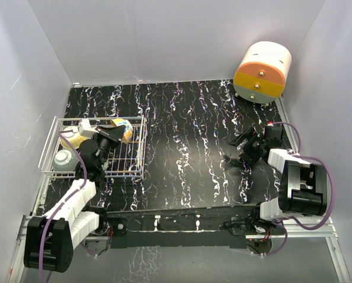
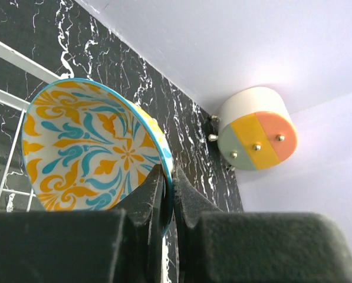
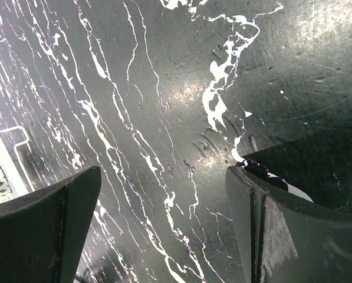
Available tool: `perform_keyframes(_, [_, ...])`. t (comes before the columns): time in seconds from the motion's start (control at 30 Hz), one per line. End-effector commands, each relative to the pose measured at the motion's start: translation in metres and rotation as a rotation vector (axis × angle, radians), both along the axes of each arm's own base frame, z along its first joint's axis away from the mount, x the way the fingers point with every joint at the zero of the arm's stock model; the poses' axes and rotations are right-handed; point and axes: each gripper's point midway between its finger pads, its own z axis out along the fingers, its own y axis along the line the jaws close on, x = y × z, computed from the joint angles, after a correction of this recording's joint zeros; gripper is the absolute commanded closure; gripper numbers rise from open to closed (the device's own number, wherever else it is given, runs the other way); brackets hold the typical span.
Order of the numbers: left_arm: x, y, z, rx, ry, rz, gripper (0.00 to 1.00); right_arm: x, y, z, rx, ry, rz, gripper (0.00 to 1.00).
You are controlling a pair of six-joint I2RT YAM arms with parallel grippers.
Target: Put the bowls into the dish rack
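Note:
The white wire dish rack (image 1: pixel 134 154) stands at the table's left. My left gripper (image 1: pixel 115 134) is over its far right part, shut on the rim of the cream-yellow bowl with teal rim (image 1: pixel 125 128). In the left wrist view this bowl (image 2: pixel 87 150) is tilted on edge, its rim pinched at my left gripper (image 2: pixel 168 191), with rack wires (image 2: pixel 5 97) behind. A cream flowered bowl (image 1: pixel 70 137) and a grey-white bowl (image 1: pixel 63 159) sit in the rack's left part. My right gripper (image 1: pixel 233 151) is open and empty over the bare table (image 3: pixel 164 177). The blue-white bowl is hidden.
The orange-and-cream round drawer unit (image 1: pixel 262 72) stands at the back right corner and shows in the left wrist view (image 2: pixel 255 137). White walls enclose the black marbled table (image 1: pixel 187 130). A rack corner (image 3: pixel 16 150) shows at the right wrist view's left edge.

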Motion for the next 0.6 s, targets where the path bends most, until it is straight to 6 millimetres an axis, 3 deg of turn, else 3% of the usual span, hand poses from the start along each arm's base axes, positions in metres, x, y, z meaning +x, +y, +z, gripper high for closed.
perform_keyframes(0.0, [0.0,0.009,0.043,-0.102,-0.219,0.054,1.0,-0.015,-0.006,-0.021,-0.041,0.091,-0.005,0.1])
perform_keyframes(0.3, [0.007,0.01,0.043,-0.16,-0.298,0.064,1.0,-0.015,-0.009,-0.02,-0.062,0.095,-0.01,0.1])
perform_keyframes(0.57, [0.016,0.009,0.019,-0.243,-0.309,0.064,1.0,-0.015,-0.011,-0.02,-0.075,0.103,-0.012,0.1])
